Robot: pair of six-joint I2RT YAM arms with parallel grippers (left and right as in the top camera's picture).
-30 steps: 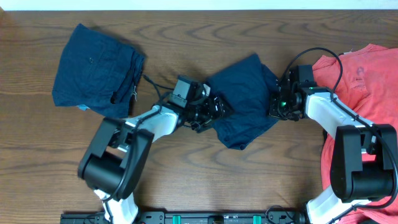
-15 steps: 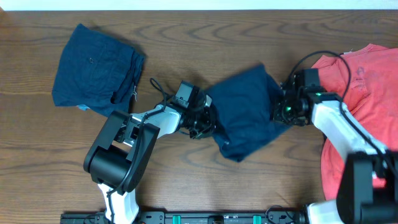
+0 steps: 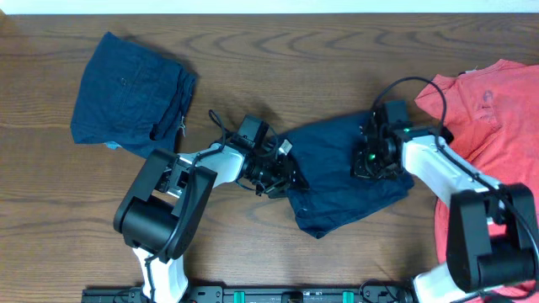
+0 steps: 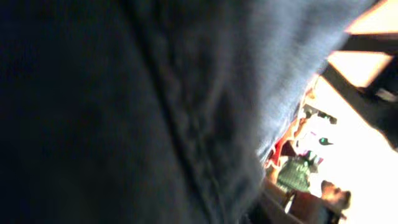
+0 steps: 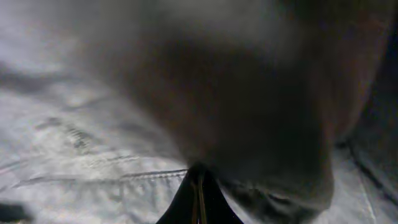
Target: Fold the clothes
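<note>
The right gripper (image 3: 369, 163), pinched on the middle shorts (image 3: 337, 198), has moved away from the red shirt (image 3: 488, 109), laying the cloth over, so the fold looks half done. I cannot tell the left gripper's (image 3: 285, 174) hold.

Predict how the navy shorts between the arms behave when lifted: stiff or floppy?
Likely floppy: the navy shorts lie creased and bunched between the left gripper and right gripper. Probably light, thin cloth, sagging wherever unsupported. Seamed woven cloth, so unlikely to slip from shut jaws.

Dark brown wood-grain table (image 3: 337, 42) with a pale strip (image 3: 253, 5) along its far edge.
</note>
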